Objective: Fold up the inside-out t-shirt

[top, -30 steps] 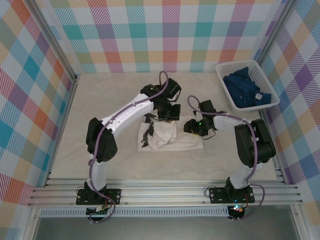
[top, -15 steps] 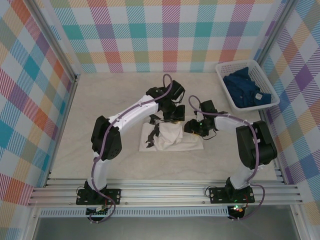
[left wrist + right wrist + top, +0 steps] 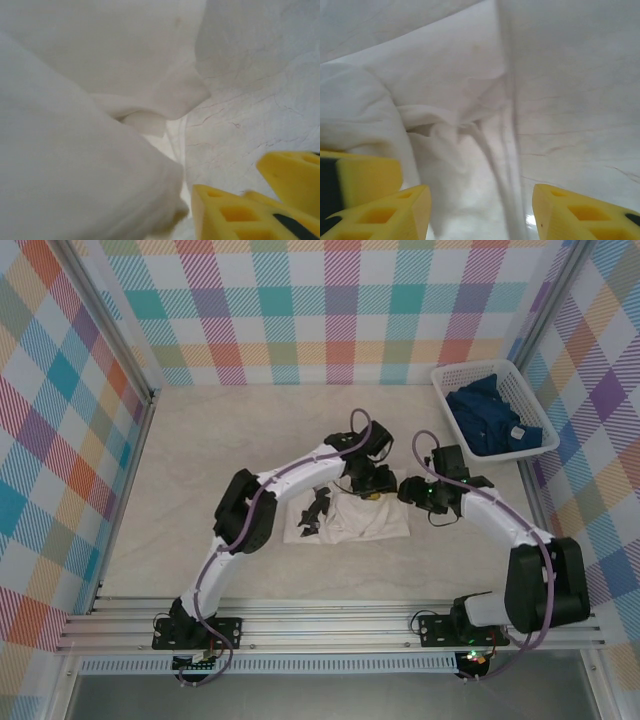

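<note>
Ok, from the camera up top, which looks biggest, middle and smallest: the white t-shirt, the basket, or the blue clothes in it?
1. The basket looks biggest.
2 and 3. The white t-shirt looks middle and the blue clothes look smallest. The t-shirt is bunched up and partly covered, but it still looks the bigger of those two.

text: none legible | labels: none legible | brands: none | numbers: none | signs: none

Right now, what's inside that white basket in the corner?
A crumpled dark blue garment fills the basket, with a small pale tag showing on it. Whatever may lie beneath the garment is covered.
</note>
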Tool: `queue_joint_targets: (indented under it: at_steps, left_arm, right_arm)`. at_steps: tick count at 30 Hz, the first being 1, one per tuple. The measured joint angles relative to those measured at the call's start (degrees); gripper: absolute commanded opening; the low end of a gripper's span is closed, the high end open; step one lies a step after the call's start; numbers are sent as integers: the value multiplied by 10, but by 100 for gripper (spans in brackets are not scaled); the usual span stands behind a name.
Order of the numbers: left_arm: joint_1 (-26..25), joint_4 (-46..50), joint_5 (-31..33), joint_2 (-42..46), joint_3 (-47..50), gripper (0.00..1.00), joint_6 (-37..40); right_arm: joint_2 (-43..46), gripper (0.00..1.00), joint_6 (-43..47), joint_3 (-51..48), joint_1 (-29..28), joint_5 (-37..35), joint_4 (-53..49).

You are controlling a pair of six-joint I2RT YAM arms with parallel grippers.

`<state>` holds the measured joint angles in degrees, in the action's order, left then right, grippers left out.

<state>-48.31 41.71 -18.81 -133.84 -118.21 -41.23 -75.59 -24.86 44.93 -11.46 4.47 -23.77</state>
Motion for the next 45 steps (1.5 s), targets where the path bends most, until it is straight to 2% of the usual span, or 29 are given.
queue_joint_targets:
  at_steps: [7, 12, 18, 20, 22, 27, 36, 38, 45]
  left_arm:
    - [-9, 3, -6, -13, -44, 63, 45]
    - [-6, 0, 8, 81, 35, 69, 109]
    - [26, -31, 47, 296, 241, 73, 151]
    - [54, -43, 47, 339, 294, 73, 152]
    - [74, -54, 47, 346, 321, 73, 152]
    - [75, -78, 38, 304, 342, 68, 152]
    - [65, -135, 28, 280, 387, 58, 128]
    - [64, -152, 28, 277, 393, 54, 122]
    - [54, -200, 29, 274, 430, 30, 102]
  right_arm:
    - [123, 58, -4, -33, 2, -64, -28]
    - [167, 60, 1, -40, 2, -64, -24]
    - [108, 68, 32, -31, -10, 7, 23]
    - [54, 70, 50, -6, -30, 19, 36]
    - [0, 70, 71, 28, -55, 18, 41]
    - [-103, 71, 122, 107, -108, -12, 54]
    - [-182, 69, 158, 146, -135, -21, 58]
    - [-195, 63, 162, 151, -139, -26, 58]
    - [-220, 31, 154, 180, -126, -51, 58]
